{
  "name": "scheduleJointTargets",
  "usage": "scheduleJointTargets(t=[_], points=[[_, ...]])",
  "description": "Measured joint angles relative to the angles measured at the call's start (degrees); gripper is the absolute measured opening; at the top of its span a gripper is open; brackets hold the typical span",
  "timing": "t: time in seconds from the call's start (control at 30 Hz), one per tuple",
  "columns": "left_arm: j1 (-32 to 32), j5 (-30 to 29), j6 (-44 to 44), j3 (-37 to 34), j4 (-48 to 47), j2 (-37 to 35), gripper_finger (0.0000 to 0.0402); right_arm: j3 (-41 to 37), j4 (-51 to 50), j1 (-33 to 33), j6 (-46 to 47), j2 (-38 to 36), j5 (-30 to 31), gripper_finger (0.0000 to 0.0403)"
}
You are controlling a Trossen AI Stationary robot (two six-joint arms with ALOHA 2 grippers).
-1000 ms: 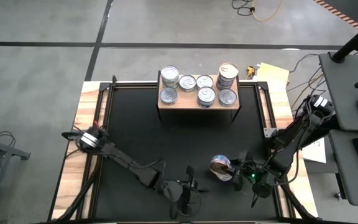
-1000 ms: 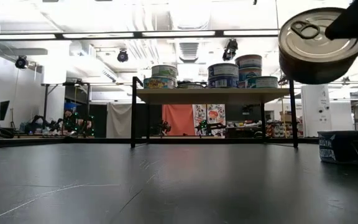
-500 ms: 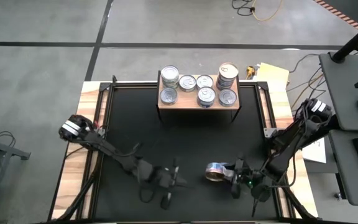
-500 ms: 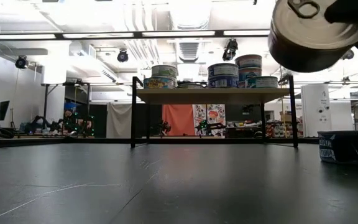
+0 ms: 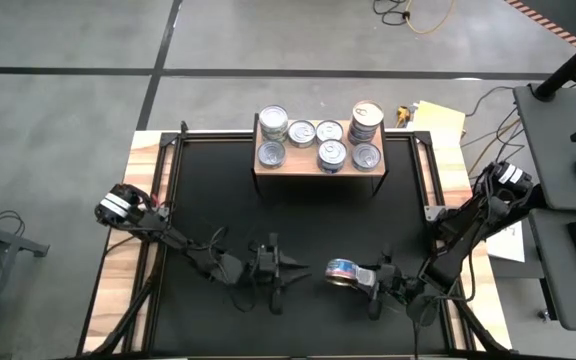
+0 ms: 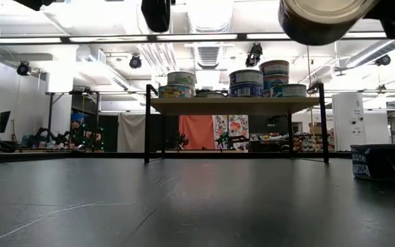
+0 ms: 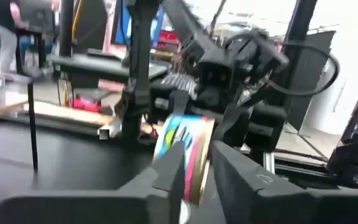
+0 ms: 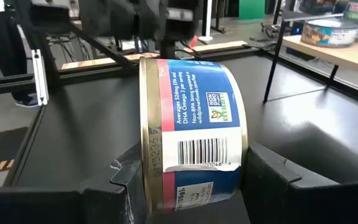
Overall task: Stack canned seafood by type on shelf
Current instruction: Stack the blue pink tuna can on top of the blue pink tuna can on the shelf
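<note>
A: What's the biggest thing here?

B: The black surface (image 5: 298, 230) with wooden edges. At its far side stands the shelf (image 5: 320, 165), a light wood board on dark legs, carrying the canned seafood (image 5: 330, 154): several silver-topped tins, with a taller stack at the shelf's right end (image 5: 367, 121).

A: And the arms?

B: Both reach in over the near half of the surface. The right gripper (image 5: 360, 277) is near the middle, slightly to the right, and its fingers (image 8: 272, 180) are clamped on a blue-labelled can (image 8: 191, 130) lying on its side, lifted clear of the surface. In the low view that can (image 6: 317, 19) hangs high, well above shelf level.

A: The left one?

B: The left gripper (image 5: 271, 270) is just left of centre, pointing toward the held can, apart from it. Its fingers (image 7: 229, 165) stand slightly parted with nothing between them.
</note>
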Motion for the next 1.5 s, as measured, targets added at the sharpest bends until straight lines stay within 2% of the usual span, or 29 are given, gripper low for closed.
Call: scheduleJointTargets(t=[0.23,0.37,0.5,0.6,0.73,1.03,1.23,1.43,1.5], points=[[0.0,4.9,-4.3,0.0,-3.2,0.9,0.0160,0.1,1.1,-0.1,-3.8,0.0,-0.3,0.0183],[0.2,5.4,-5.0,0.9,-1.8,2.9,0.0223,0.1,3.3,-0.1,-7.0,0.0,-1.5,0.0183],[0.5,5.4,-2.0,4.3,-1.4,6.1,0.0275,0.1,7.0,-0.1,-11.0,-0.1,-2.1,0.0183],[0.6,5.4,0.9,7.0,-1.6,8.4,0.0300,0.1,8.6,-0.1,-13.3,-0.1,-2.2,0.0183],[1.1,5.3,1.9,9.2,-2.4,10.0,0.0314,0.1,9.4,-0.3,-14.4,-0.1,-3.8,0.0183],[1.7,5.1,0.2,9.3,-2.1,10.1,0.0316,0.0,11.2,-0.3,-17.2,-0.2,-3.9,0.0183],[1.9,1.0,0.1,9.3,-1.8,10.1,0.0316,0.0,12.0,-0.5,-17.3,-0.2,-3.9,0.0183],[2.3,1.5,0.9,9.4,-2.2,10.2,0.0316,0.2,14.6,-1.1,-19.3,-0.2,-10.4,0.0183],[2.4,2.5,1.5,9.7,-2.1,10.2,0.0316,0.2,15.0,-1.3,-19.8,-0.2,-10.4,0.0183]])
